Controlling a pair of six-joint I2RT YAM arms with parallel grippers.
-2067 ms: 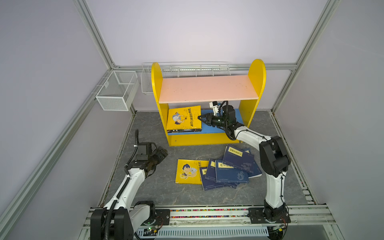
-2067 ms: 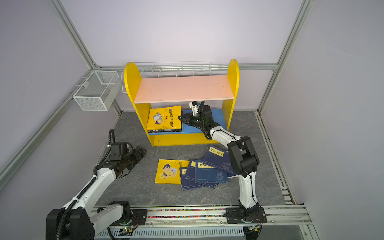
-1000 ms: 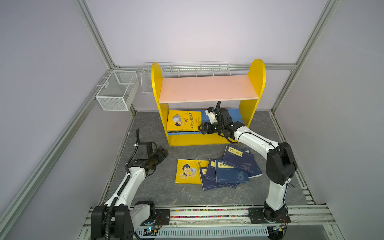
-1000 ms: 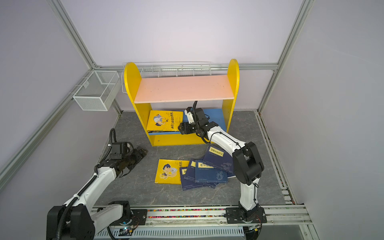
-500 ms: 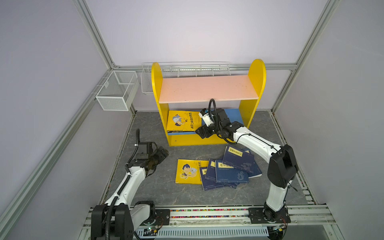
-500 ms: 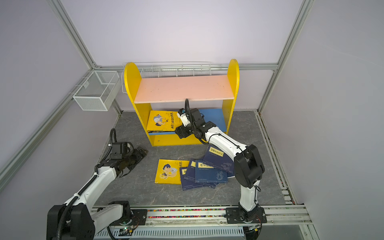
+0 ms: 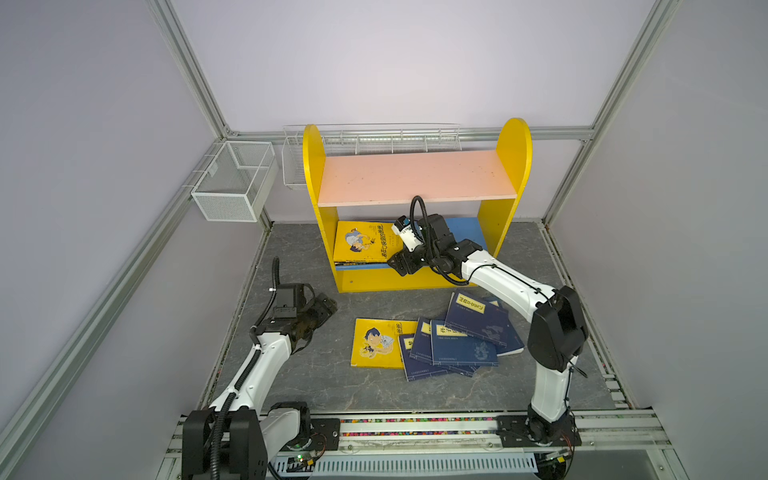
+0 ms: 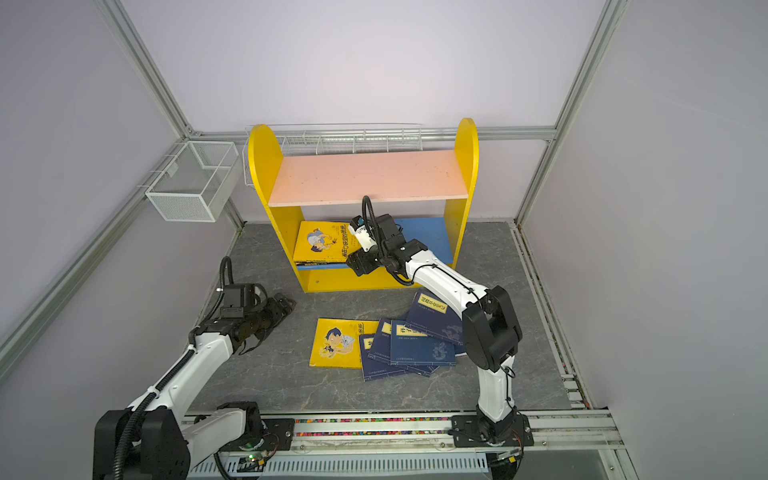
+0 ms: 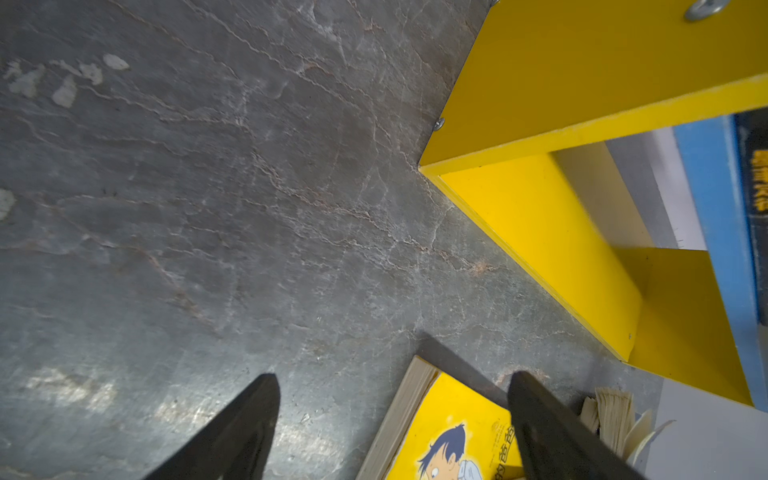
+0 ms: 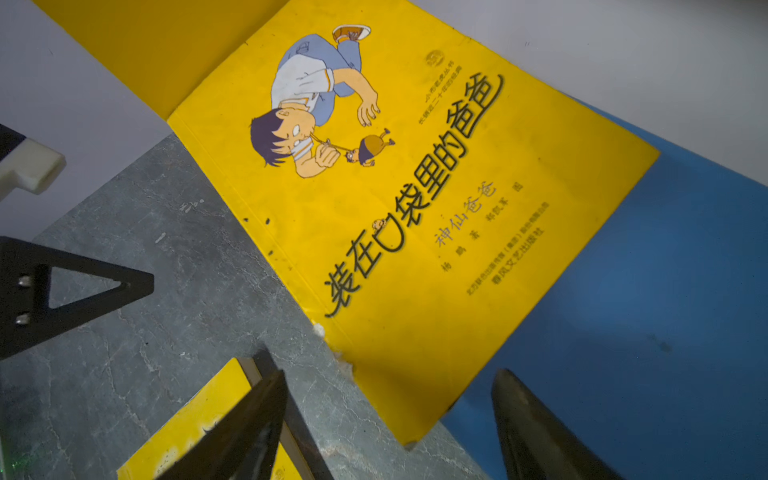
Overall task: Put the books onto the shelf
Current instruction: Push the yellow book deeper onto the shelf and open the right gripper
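While the right hand (image 7: 400,266) hangs spread and empty before the shelf (image 7: 415,176), centre frame, a yellow book (image 7: 363,245) lies on its blue lower board (image 7: 461,230); other books (image 7: 455,347) litter the bench (image 7: 291,374) below; left hand (image 7: 325,306) spread, lower left.

Yellow-sided bookcase (image 7: 515,149) with pink and blue boards, on a grey veined floor (image 7: 307,374)
Yellow cartoon-boy paperback (image 7: 361,245) on the blue board; second yellow paperback (image 7: 374,345) beside navy paperbacks with yellow labels (image 7: 461,349)
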